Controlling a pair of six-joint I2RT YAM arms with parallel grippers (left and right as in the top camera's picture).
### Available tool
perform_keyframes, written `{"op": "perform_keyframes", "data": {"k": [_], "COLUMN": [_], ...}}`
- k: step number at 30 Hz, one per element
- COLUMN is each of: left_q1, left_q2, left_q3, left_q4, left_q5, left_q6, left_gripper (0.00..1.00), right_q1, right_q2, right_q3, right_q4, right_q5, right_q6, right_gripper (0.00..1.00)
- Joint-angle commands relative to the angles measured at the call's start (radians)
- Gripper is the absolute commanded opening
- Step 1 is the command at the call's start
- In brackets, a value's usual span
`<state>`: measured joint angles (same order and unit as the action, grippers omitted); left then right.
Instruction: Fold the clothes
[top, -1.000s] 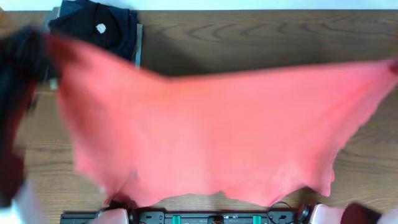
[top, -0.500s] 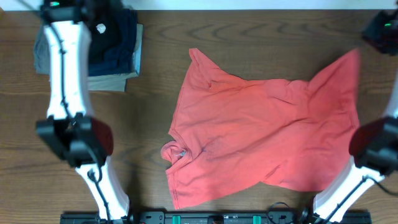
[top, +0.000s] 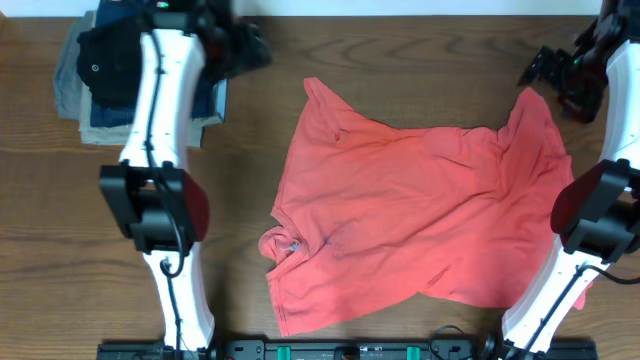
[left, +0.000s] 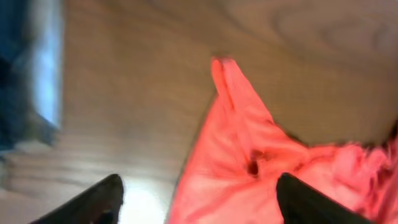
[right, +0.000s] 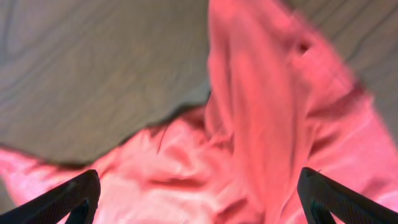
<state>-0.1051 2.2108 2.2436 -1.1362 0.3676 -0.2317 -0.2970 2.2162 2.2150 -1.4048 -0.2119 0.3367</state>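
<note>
1. Looking down from overhead, the coral-red T-shirt (top: 400, 220) lies on the wooden surface (top: 400, 50), centre to right, nothing gripping it.
2. Left pincer (left: 199, 183): its own camera shows the fingers spread wide with nothing between them, so it's released. It hovers at the far left, near the shirt's pointed far-left corner (top: 312, 88).
3. Right pincer (right: 199, 176): fingers likewise wide apart, empty, hanging over the rumpled far-right corner of the cloth.
4. The shirt isn't flat. Creases run across the middle, the collar (top: 285, 245) is bunched at the near-left edge, and the far-right corner looks doubled over on itself.
5. My read: we're at the lay-out stage, with no fold made yet.
6. First risk: folding now would press those creases and the doubled corner into the bundle, giving a lopsided result. Smoothing should come first.
7. Second risk: a pinch at the far-right corner could catch only one layer of the doubling, so the cloth twists when lifted.
8. Third risk: the left arm stretches right across the stack of folded garments (top: 100, 70) at the far-left corner. A low sweep could nudge that pile.
9. Fourth risk: uneven pulls from the two sides would drag the shirt askew rather than tension it.
</note>
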Motion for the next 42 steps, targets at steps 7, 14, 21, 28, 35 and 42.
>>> {"op": "perform_keyframes", "data": {"k": [7,14,21,28,35,42], "left_q1": [-0.221,-0.295,-0.324,-0.33,-0.348,-0.345], "left_q2": [-0.021,-0.021,-0.02,-0.018,0.027,0.076], "left_q3": [-0.154,-0.286,-0.427,-0.437,-0.437,-0.437], "left_q4": [-0.012,0.115,0.26,0.325,0.363,0.399], "left_q5": [0.009,0.006,0.006,0.006,0.006,-0.004], "left_q6": [-0.065,-0.253,-0.324,-0.359,-0.372,-0.319], "left_gripper": [0.81,0.75,0.7,0.65,0.64,0.64], "right_q1": [0.026,0.037,0.044,0.049,0.065,0.07], "right_q2": [-0.017,-0.017,-0.017,-0.017,-0.017,-0.017], "right_q3": [0.007,0.007,0.007,0.007,0.007,0.006], "right_q4": [-0.124,-0.162,-0.159,-0.15,-0.14,-0.145], "right_q5": [-0.083,-0.083,-0.071,-0.047,-0.046,-0.001], "right_q6": [-0.034,-0.065,-0.065,-0.065,-0.065,-0.084], "right_gripper": [0.99,0.98,0.98,0.98,0.98,0.96]}}
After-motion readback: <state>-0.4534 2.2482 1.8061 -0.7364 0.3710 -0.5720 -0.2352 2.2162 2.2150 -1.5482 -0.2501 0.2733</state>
